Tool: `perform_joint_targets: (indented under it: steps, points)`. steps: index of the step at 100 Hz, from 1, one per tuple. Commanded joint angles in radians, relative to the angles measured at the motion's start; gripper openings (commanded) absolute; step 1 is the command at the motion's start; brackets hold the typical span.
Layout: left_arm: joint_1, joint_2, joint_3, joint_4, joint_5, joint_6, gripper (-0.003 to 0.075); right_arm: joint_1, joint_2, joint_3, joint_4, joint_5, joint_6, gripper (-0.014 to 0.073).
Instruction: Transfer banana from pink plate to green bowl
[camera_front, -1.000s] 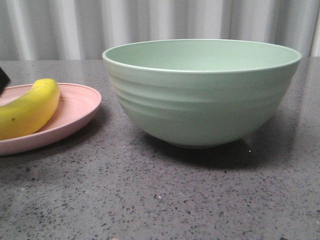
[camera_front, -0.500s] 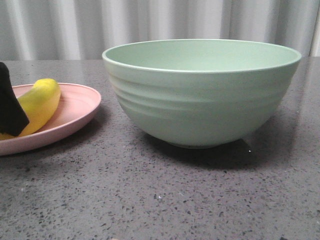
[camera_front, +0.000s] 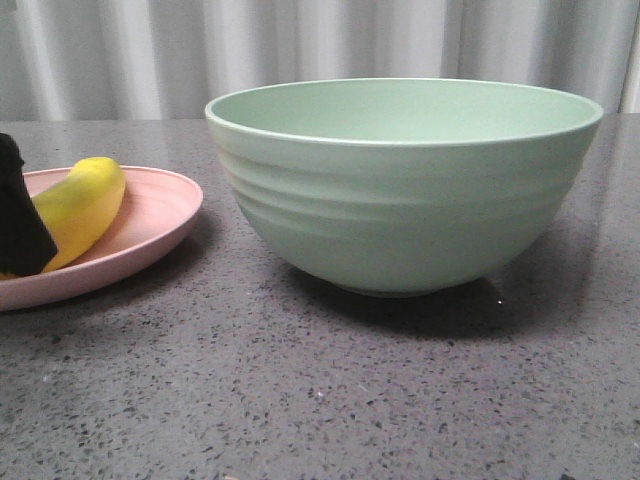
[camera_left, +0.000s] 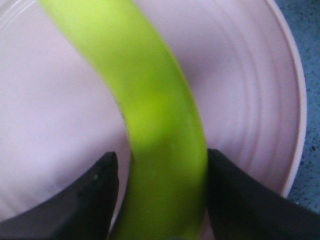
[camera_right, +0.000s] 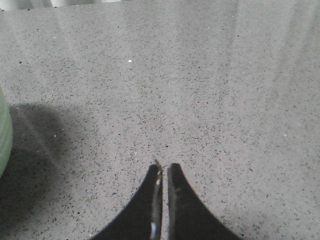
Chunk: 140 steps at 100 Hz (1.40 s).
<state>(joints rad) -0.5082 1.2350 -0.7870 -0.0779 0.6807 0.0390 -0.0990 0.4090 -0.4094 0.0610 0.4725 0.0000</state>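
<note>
Grasp stage: my left pincer (camera_left: 157, 200) straddles the banana (camera_left: 150, 115) on the pink plate (camera_left: 250, 100), fingers flanking, seemingly touching it, closure unconfirmed; next, clamp, lift and carry to the green bowl (camera_front: 400, 190) beyond; right pincer (camera_right: 162, 200) closed, empty.

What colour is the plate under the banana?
Pale pink plate, plain, no pattern; clearest in the left wrist view.

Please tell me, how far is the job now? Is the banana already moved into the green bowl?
Not yet. Done: the left end effector has reached the banana, one finger on each side. In hand: the grasp; contact on one side, a small gap on the other. Left: lifting it off the pink plate into the green bowl. The right end effector waits shut.
</note>
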Motion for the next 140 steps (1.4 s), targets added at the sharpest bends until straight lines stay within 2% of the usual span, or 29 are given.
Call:
perform_joint_targets:
  steps: [1,15,30,52,63,79,90,106,113,125,140]
  points:
    - [-0.008,-0.016,-0.033,-0.002,-0.039,0.002,0.0254,-0.004,0.017,-0.036,0.0,-0.084,-0.009,-0.0064]
    - [-0.008,-0.016,-0.041,-0.002,-0.047,0.002,0.0176,-0.004,0.017,-0.036,0.0,-0.082,-0.009,-0.0064]
    - [-0.008,-0.02,-0.083,-0.002,-0.035,0.002,0.0176,-0.004,0.017,-0.053,0.0,-0.043,-0.011,-0.0064]
    - [-0.008,-0.034,-0.183,-0.046,0.047,0.029,0.0176,0.001,0.062,-0.191,0.008,0.141,-0.046,-0.0064]
    - [-0.017,-0.056,-0.237,-0.121,0.098,0.081,0.0176,0.039,0.118,-0.277,0.022,0.225,-0.094,-0.0064]
    - [-0.075,-0.088,-0.283,-0.165,0.102,0.083,0.0176,0.12,0.23,-0.384,0.122,0.293,-0.11,-0.0053]
    - [-0.131,-0.099,-0.297,-0.186,0.096,0.083,0.0176,0.175,0.316,-0.44,0.2,0.309,-0.11,0.0037]
    - [-0.231,-0.099,-0.303,-0.203,0.081,0.083,0.0176,0.261,0.435,-0.5,0.35,0.246,-0.11,0.0311]
    - [-0.275,-0.099,-0.303,-0.205,0.065,0.083,0.0176,0.287,0.482,-0.517,0.444,0.216,-0.11,0.0389]
    - [-0.326,-0.097,-0.303,-0.207,0.06,0.083,0.0176,0.323,0.561,-0.549,0.572,0.183,-0.112,0.0405]
    - [-0.381,-0.097,-0.303,-0.212,0.043,0.083,0.0176,0.378,0.65,-0.59,0.667,0.164,-0.121,0.0405]
